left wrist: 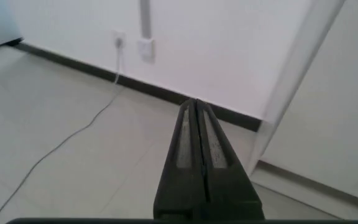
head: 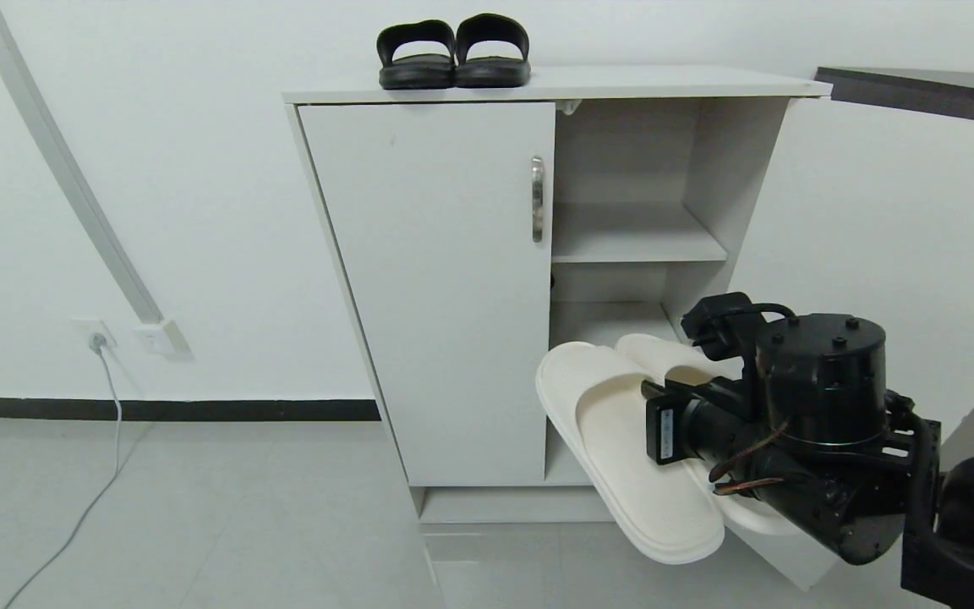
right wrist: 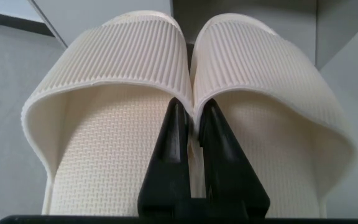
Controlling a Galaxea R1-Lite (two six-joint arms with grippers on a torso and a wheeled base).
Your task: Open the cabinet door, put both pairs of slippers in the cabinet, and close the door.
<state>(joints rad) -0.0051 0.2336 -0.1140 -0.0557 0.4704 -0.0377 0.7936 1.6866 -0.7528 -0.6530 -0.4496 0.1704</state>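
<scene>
2 wht slippers (head: 622, 457) half behind hand (right wrist: 191, 115)

Open door (head: 893, 254) cut by head view's right edge; white slippers (head: 614, 440) partly hidden behind right arm (head: 817, 406).

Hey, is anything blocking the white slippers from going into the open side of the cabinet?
Nothing visible does. The right claw holds the white slippers toes-first at the lower shelf. The right door stands wide open, and the shut left door covers only the other half.
</scene>
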